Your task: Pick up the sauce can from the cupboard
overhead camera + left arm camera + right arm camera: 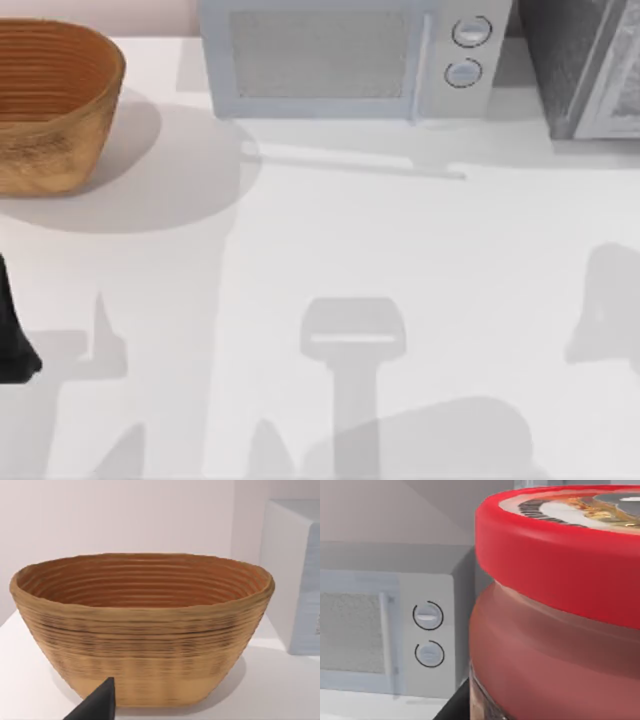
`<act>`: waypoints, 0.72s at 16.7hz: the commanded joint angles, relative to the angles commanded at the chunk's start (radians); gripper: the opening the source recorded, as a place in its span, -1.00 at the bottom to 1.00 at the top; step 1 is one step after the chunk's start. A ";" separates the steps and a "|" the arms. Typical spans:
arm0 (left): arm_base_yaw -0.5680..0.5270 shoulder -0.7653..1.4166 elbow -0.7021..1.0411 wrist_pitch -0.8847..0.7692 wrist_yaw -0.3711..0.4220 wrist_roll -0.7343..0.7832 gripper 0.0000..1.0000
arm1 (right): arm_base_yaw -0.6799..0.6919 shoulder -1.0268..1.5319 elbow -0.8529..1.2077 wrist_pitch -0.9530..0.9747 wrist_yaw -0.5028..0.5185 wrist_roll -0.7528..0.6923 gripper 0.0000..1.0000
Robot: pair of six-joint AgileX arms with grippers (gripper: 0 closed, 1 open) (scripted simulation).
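The sauce can (555, 630) looms very close in the right wrist view, with a red lid, a printed emblem on top and a reddish body. A dark finger (454, 706) of my right gripper presses against the can's side, and the gripper is shut on the can. The cupboard (585, 60), a dark grey speckled box with a lighter door panel, stands at the table's back right corner. My left arm (12, 330) is parked at the table's left edge; its gripper (97, 705) faces the basket.
A woven brown basket (50, 100) sits at the back left, also large in the left wrist view (145, 630). A pale grey microwave (340, 60) with two round knobs (428, 635) stands at the back centre, left of the cupboard.
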 joint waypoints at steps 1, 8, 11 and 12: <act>0.000 0.000 0.000 0.000 0.000 0.000 1.00 | 0.030 0.065 0.028 0.055 -0.003 -0.002 -1.00; 0.000 0.000 0.000 0.000 0.000 0.000 1.00 | 0.274 0.688 0.257 0.521 -0.019 -0.011 -1.00; 0.000 0.000 0.000 0.000 0.000 0.000 1.00 | 0.374 1.006 0.357 0.721 -0.021 -0.010 -1.00; 0.000 0.000 0.000 0.000 0.000 0.000 1.00 | 0.405 1.113 0.389 0.783 -0.020 -0.009 -1.00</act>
